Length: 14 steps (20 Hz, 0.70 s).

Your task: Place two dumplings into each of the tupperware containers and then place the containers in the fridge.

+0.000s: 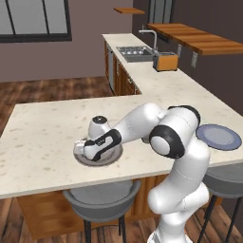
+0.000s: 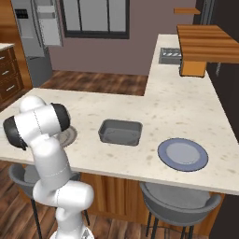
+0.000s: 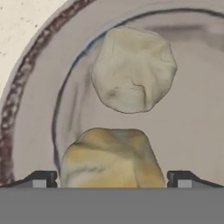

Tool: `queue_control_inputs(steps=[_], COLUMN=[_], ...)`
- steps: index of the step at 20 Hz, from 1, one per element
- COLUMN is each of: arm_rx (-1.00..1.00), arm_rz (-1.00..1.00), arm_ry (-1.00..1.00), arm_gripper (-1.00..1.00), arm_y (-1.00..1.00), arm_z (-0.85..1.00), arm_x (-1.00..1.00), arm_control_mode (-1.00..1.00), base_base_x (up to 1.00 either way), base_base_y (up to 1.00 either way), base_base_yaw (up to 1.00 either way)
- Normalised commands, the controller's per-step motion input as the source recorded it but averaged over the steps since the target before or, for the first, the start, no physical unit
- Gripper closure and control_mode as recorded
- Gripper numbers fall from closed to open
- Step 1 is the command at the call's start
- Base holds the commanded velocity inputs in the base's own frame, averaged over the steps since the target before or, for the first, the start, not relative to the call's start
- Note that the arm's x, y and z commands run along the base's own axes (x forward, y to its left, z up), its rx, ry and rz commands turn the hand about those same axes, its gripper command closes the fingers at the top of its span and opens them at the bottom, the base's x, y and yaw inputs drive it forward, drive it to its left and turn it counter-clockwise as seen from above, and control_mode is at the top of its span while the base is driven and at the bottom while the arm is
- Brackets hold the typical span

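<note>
Pale speckled stone forms the L-shaped table (image 1: 42,128) across the middle of both base views. At lower centre-left of the left base view the gripper (image 3: 111,179) hangs over a round grey plate (image 1: 81,156), jaws spread wide with one yellowish dumpling (image 3: 111,159) between the fingertips (image 3: 41,178), not clamped. A second, paler dumpling (image 3: 133,70) lies just beyond it on the plate. A dark grey tupperware container (image 2: 120,132) sits at the right base view's centre, a blue-grey plate (image 2: 182,154) to its right. The fridge (image 2: 37,32) stands upper left.
</note>
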Motion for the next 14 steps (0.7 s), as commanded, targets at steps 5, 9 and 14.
queue_control_inputs(steps=[5, 9, 14], arm_rx=[0.0, 0.0, 0.0], arm_rz=[0.0, 0.0, 0.0], arm_ry=[0.01, 0.0, 0.01], arm_gripper=[1.0, 1.0, 1.0], arm_y=[0.0, -0.03, -0.56], arm_z=[-0.02, 0.11, 0.52], arm_x=[0.0, 0.0, 0.0], arm_control_mode=[-1.0, -1.0, -1.0], base_base_x=[0.0, 0.0, 0.0], base_base_y=[0.0, 0.0, 0.0], base_base_yaw=[0.0, 0.0, 0.0])
